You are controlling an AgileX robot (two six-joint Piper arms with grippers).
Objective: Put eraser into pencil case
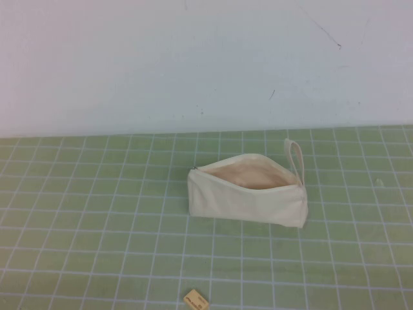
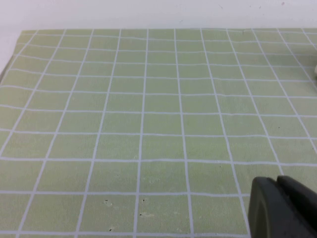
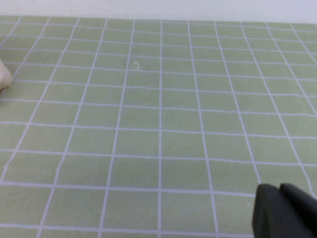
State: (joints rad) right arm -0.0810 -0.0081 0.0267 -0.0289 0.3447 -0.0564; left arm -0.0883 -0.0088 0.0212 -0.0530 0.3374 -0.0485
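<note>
Start of the task: the case (image 1: 248,194) lies on the green gridded counter (image 1: 97,219), roughly mid-field and slightly to the robot's right. Its zip mouth is open and faces up, showing the beige lining, with the loop strap (image 1: 296,157) at its far right end. The eraser (image 1: 195,300) rests flat on the counter at the near edge of the high view, well apart from the case and a little to the left of it. Nothing touches either object.

Neither arm appears in the high view. The left gripper (image 2: 282,208) shows only as a dark corner piece in its wrist view, over bare counter on the left side; it is shut on nothing. The right gripper (image 3: 285,210) shows likewise in its wrist view, over bare counter on the right; it is shut on nothing too.

The step in hand is judged to be the approach to the eraser. Because the block is small and flat, a good grasp would likely come straight down, span its short sides, and close low against the counter. The lift should then clear the near wall of the case before release over the open mouth.
</note>
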